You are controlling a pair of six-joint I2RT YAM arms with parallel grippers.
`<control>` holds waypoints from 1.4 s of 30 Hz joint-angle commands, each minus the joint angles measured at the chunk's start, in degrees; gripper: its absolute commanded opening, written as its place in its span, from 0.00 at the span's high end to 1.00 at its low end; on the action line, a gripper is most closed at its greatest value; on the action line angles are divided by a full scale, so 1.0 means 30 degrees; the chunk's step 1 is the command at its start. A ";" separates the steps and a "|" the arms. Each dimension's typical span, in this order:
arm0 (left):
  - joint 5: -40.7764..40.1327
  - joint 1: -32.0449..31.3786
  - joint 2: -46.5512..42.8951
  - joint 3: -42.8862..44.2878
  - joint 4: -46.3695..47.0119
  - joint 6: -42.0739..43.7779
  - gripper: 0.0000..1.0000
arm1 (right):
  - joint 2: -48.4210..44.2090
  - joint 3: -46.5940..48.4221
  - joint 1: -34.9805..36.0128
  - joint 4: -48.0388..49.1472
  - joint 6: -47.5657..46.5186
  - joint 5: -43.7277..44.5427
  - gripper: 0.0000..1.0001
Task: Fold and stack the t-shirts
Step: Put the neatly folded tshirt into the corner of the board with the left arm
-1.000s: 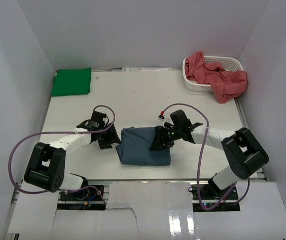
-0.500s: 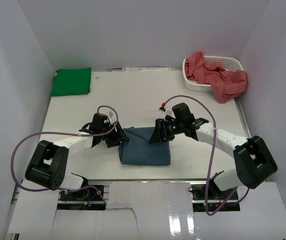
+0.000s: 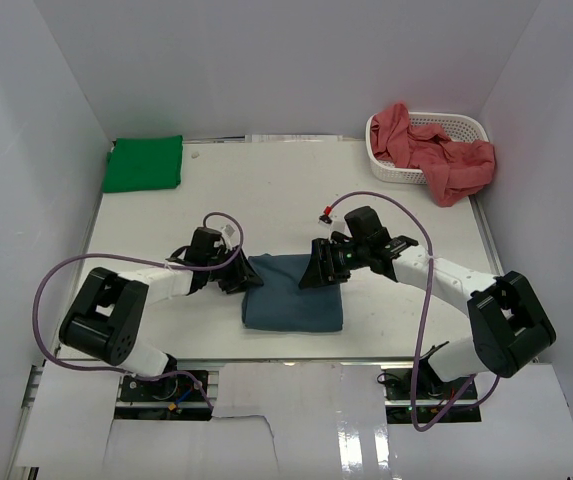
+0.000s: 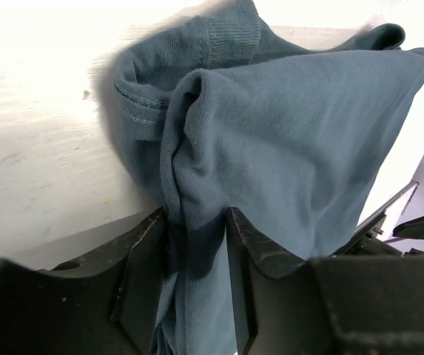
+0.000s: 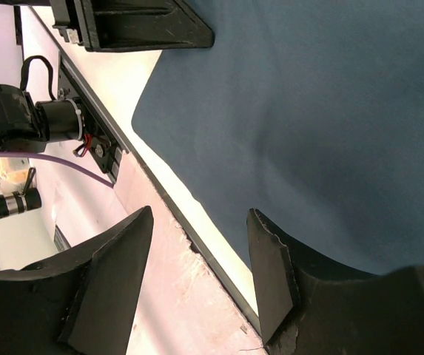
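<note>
Folding the slate blue t-shirt [image 3: 294, 300] is the step in hand, and the shirt is the landmark for everything else. It lies as a compact, roughly square bundle on the white table [image 3: 266, 190], between the two arms.

The left gripper [image 4: 197, 222] sits at the shirt's far-left corner. Its fingers are closing around a bunched fold of blue cloth, with the ribbed collar and a stitched hem crumpled just beyond them. The right gripper [image 5: 200, 222] sits over the shirt's far-right corner with its jaws apart and nothing between them; smooth cloth lies flat beyond its fingertips.

The bright green t-shirt [image 3: 144, 163] lies folded well away, beyond the blue shirt and to its left. The salmon red t-shirts [image 3: 446, 155] spill from the white perforated basket [image 3: 436, 118], beyond the blue shirt and to its right.

To do this step well, the left grip should probably take in every layer of the fold, not only the top one, or the bundle will open when it is lifted. The right jaws want an equally deep bite on their corner before either arm moves. Both corners should then travel together at the same height, so that the cloth neither twists nor drags. The crumpled collar side looks likely to stay lumpy unless it is smoothed.
</note>
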 commanded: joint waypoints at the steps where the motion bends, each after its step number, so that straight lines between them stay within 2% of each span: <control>1: -0.1302 -0.0540 0.1652 -0.1050 -0.2124 0.0509 0.53 | -0.0489 0.0196 -0.0095 -0.0034 -0.0292 -0.0064 0.40; 2: -0.1360 -0.0541 0.1800 -0.1168 -0.1979 0.0479 0.55 | -0.0548 0.0196 -0.0095 -0.0063 -0.0292 -0.0093 0.40; 5: -0.1799 -0.0541 0.2675 -0.1432 -0.1247 0.0333 0.68 | -0.0987 0.0225 -0.0183 -0.0180 -0.0292 -0.0094 0.40; 6: -0.1887 -0.0541 0.2971 -0.1404 -0.1158 0.0333 0.81 | -0.1220 0.0254 -0.0212 -0.0326 -0.0263 -0.0094 0.40; 8: -0.2150 -0.0541 0.3818 -0.1055 -0.1214 0.0216 0.96 | -0.1427 0.0342 -0.0329 -0.0531 -0.0321 -0.0035 0.40; 9: -0.2297 -0.0512 0.4026 -0.0907 -0.1273 0.0157 1.00 | -0.1659 0.0400 -0.0359 -0.0793 -0.0350 -0.0006 0.40; 14: -0.2882 -0.0423 0.4146 0.0789 -0.2847 0.0624 1.00 | -0.2247 0.0606 -0.0739 -0.1556 -0.0789 0.0199 0.40; 16: -0.3788 -0.0365 0.3941 0.2691 -0.4051 0.1472 1.00 | -0.2481 0.0577 -0.0885 -0.1791 -0.0849 0.0199 0.40; 21: -0.8558 0.0859 0.4348 0.7203 -0.8009 0.3379 1.00 | -0.3066 0.0518 -0.1120 -0.1997 -0.0965 0.0082 0.40; 24: -0.7895 0.2411 0.5022 0.8641 -0.7954 0.3409 1.00 | -0.3476 0.0343 -0.1179 -0.2114 -0.0966 -0.0064 0.40; 27: -0.7076 0.3060 0.6368 1.0602 -0.8099 0.3934 1.00 | -0.3857 0.0313 -0.1180 -0.2348 -0.1024 -0.0152 0.40; 35: -0.7543 0.3999 1.0729 1.9821 -1.1204 0.6714 1.00 | -0.4445 0.0343 -0.1326 -0.2818 -0.1259 -0.0357 0.40; 42: -0.7572 0.4907 1.4452 2.4872 -1.1206 0.8124 1.00 | -0.4621 0.0108 -0.1384 -0.2788 -0.1171 -0.0650 0.40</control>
